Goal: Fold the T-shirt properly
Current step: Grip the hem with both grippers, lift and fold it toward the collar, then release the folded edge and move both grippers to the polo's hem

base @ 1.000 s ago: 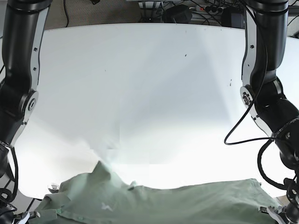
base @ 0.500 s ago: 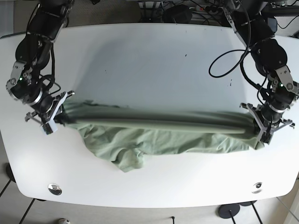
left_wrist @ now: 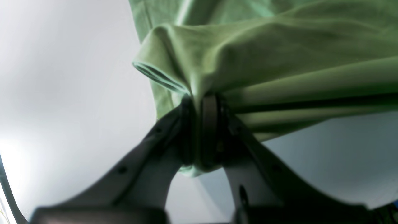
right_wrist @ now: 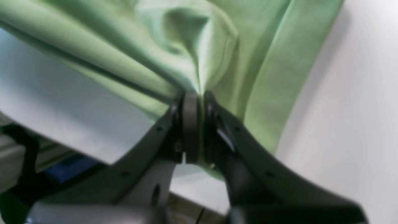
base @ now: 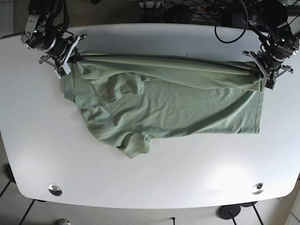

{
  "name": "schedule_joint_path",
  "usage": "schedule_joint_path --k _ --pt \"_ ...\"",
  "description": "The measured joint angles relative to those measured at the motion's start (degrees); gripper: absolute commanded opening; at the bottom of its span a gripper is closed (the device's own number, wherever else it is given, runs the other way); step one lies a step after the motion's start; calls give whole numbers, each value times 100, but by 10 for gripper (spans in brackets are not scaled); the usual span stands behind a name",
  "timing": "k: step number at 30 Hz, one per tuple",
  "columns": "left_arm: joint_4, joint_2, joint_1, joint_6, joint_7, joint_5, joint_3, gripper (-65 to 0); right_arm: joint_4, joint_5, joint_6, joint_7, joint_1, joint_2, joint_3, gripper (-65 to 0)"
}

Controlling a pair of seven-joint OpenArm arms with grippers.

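A light green T-shirt (base: 164,105) lies spread and wrinkled across the far half of the white table (base: 150,178). Its far edge is stretched taut between my two grippers. My left gripper (base: 262,72) at the far right is shut on the shirt's edge; in the left wrist view (left_wrist: 200,102) the cloth (left_wrist: 264,56) bunches between the closed fingers. My right gripper (base: 70,60) at the far left is shut on the other end; the right wrist view (right_wrist: 199,96) shows green cloth (right_wrist: 192,40) pinched there. A sleeve (base: 133,145) sticks out toward the near side.
Two round metal fittings sit in the table near the front corners, one at the left (base: 55,189) and one at the right (base: 257,188). Cables and dark equipment (base: 187,11) lie behind the table's far edge. The table's near half is bare white surface.
Both grippers have carried the shirt's held edge from mid-table to the far edge. The shirt has spread out behind them and lies flatter.
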Motion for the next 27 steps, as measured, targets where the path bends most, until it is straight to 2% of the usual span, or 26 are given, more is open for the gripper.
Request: schedule_joint_path --k 2,4,6,7,8,9,10,12,14,16,19,21,24,25,27 --pt "0 -4 136 2 0 11 -9 -456 2 -4 -2 0 -79 0 0 -577" --pt "4 -17 299 9 11 48 -20 -353 11 -92 -20 -4 -149 11 9 -466" --pt "44 -17 481 22 20 48 -20 -317 13 -101 -24 -13 -236 -2 175 -323" --pt "133 -20 614 22 28 48 -20 -319 13 -35 -24 -46 -289 -42 444 -228" --pt "216 -24 675 24 68 20 -39 -319 13 120 -28 -85 -295 -52 636 -174" --pt "302 -39 739 24 85 -197 -109 -319 13 372 -31 -94 -332 -46 807 -130" --pt "374 -59 820 20 55 -603 -269 -319 13 695 -35 -101 -363 -42 951 -95" --pt "420 -179 931 20 0 -1285 -684 -319 15 1207 -37 -323 -380 -13 1154 -75" --pt "411 -289 955 90 85 -1401 -898 -319 13 1421 -39 -501 -306 111 1178 -75" --pt "404 -223 791 63 94 -1373 -745 -319 11 1322 -39 -501 -83 114 1143 -75" --pt "326 -188 549 46 -35 -1117 -518 -319 -50 826 -42 -494 184 109 715 -75" --pt "85 -162 577 48 15 -719 -483 -319 -267 636 -39 -476 396 15 422 -75" --pt "-74 114 616 59 22 -396 -555 -319 -452 382 -42 -476 518 -59 275 -76" --pt "-101 184 612 57 20 -258 -570 -319 -479 302 -42 -479 507 -44 170 -86" --pt "-208 286 586 59 -2 -57 -592 -319 -520 299 -42 -481 474 -42 -50 -154"
